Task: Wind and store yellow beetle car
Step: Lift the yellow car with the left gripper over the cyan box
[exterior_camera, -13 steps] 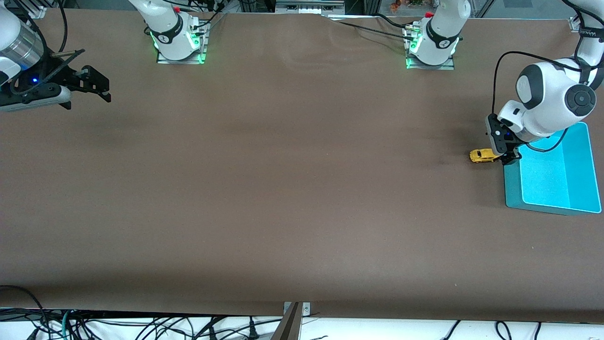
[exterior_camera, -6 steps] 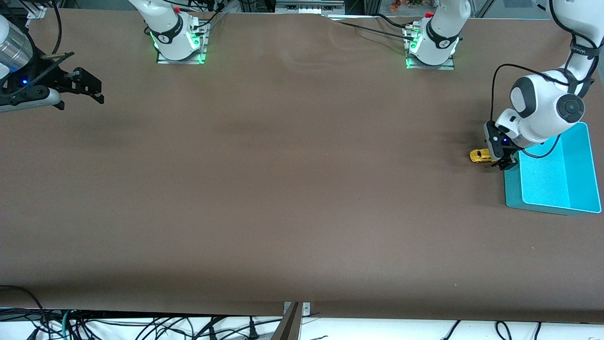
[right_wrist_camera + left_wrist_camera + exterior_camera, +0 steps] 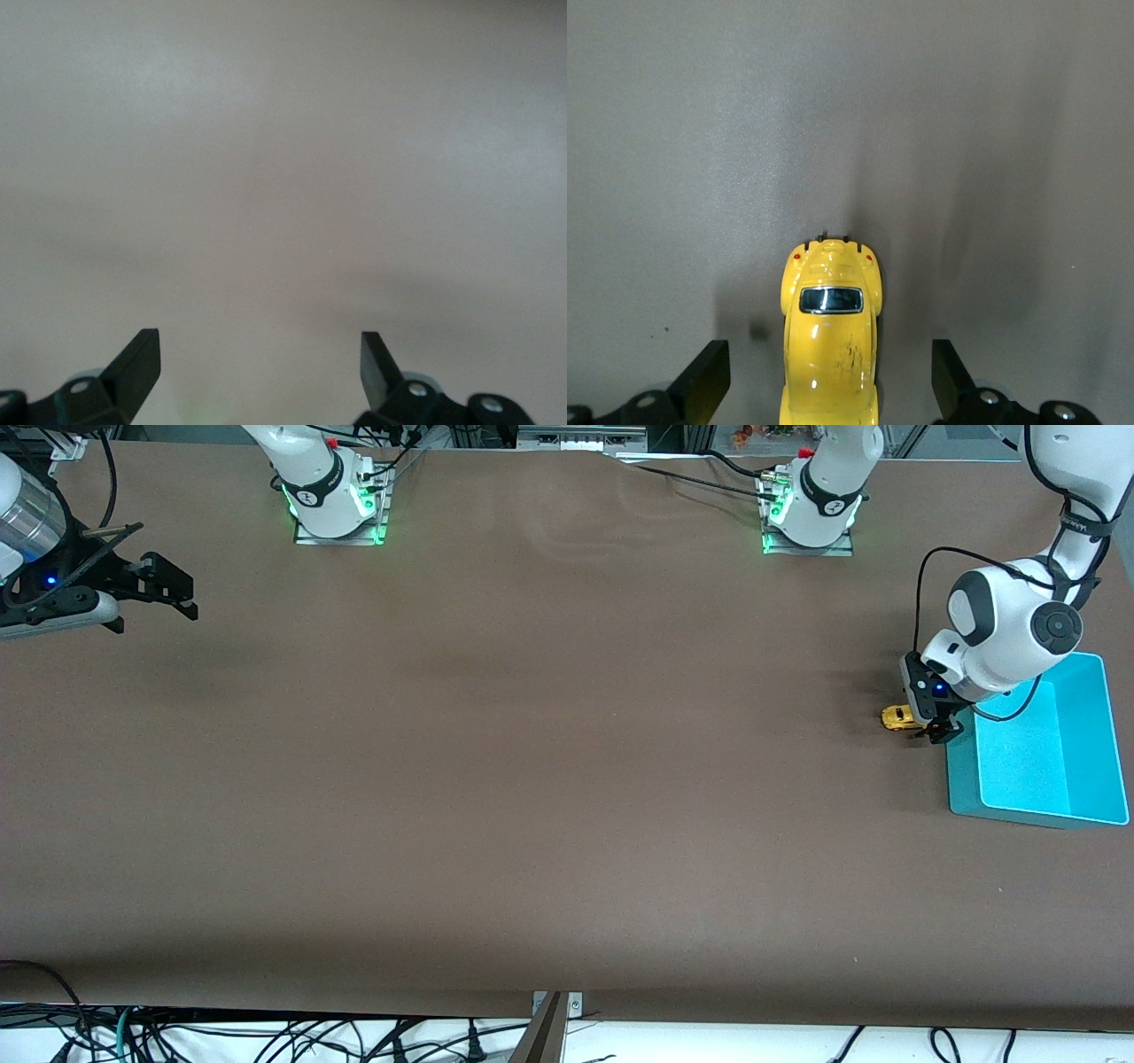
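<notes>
Covering table (image 3: 532, 779), brown mat, cables along edge (image 3: 266, 1036)

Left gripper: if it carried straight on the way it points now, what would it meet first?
Probably the yellow beetle car, which sits on the table between the open fingers of the left gripper.

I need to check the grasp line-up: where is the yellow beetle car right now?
The yellow beetle car sits on the table beside the teal bin, at the left arm's end, under the open left gripper.

We see even, soft overhead light on the counter (image 3: 532, 779); faint shadows streak beside the yellow beetle car (image 3: 830, 345), whose roof shows mild glare.
</notes>
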`<action>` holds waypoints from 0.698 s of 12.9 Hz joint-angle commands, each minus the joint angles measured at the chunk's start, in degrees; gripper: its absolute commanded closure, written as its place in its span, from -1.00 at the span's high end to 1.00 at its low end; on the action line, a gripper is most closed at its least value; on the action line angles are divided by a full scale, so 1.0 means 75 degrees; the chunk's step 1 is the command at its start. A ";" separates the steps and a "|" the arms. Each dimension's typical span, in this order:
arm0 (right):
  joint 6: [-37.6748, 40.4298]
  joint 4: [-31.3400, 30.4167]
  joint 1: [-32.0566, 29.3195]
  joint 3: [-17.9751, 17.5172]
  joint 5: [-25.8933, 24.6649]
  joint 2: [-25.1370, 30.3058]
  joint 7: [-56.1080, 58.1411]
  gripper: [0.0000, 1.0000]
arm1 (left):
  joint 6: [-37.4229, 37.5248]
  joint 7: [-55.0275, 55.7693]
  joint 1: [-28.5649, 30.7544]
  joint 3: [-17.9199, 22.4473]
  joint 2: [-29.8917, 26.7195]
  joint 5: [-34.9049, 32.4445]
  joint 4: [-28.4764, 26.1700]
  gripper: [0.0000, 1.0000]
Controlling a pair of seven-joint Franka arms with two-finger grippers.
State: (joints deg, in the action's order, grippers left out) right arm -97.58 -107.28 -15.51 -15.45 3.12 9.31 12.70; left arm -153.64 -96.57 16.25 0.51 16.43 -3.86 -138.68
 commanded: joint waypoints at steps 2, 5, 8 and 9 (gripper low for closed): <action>0.0049 0.0147 0.0052 0.0057 0.0030 -0.0069 0.0147 1.00 | -0.0433 -0.0120 0.0083 -0.0056 0.0000 -0.0166 -0.0271 0.89; 0.0049 0.0147 0.0052 0.0057 0.0030 -0.0092 0.0158 1.00 | -0.0433 -0.0400 0.0083 -0.0056 0.0000 -0.0166 -0.0272 0.14; 0.0049 0.0147 0.0052 0.0057 0.0030 -0.0104 0.0147 1.00 | -0.0433 -0.0460 0.0094 -0.0056 -0.0011 -0.0095 -0.0272 -0.65; 0.0049 0.0147 0.0052 0.0057 0.0030 -0.0104 0.0147 1.00 | -0.0422 -0.0472 0.0083 -0.0056 -0.0023 -0.0095 -0.0248 -0.76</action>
State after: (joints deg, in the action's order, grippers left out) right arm -97.58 -107.28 -15.50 -15.45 3.12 8.98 12.97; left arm -155.98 -98.71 16.26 0.50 16.50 -3.86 -140.21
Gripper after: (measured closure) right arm 0.000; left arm 0.542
